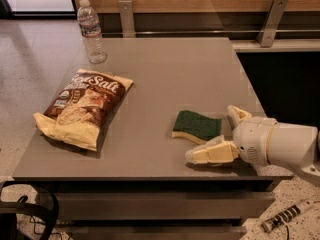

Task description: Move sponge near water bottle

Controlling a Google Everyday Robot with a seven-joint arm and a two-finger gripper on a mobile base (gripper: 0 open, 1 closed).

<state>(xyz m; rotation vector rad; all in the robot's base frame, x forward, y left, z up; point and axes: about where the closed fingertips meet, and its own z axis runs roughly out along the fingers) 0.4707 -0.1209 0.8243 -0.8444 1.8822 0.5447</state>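
You had 1x sponge (196,125), 1x water bottle (91,31), 1x chip bag (82,108), 1 table (165,69). 1 gripper (214,134) w/ 2 fingers (212,154) spread apart, at table's front-right edge by sponge.

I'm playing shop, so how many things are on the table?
3: the water bottle at the far left corner, the chip bag on the left, the sponge near the right front, by the open gripper. None seems hidden.

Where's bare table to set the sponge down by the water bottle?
Bare table right of the water bottle along the back edge, plus the middle strip between chip bag and sponge. Crowded: left side with the chip bag; front right, where the open end effector flanks the sponge.
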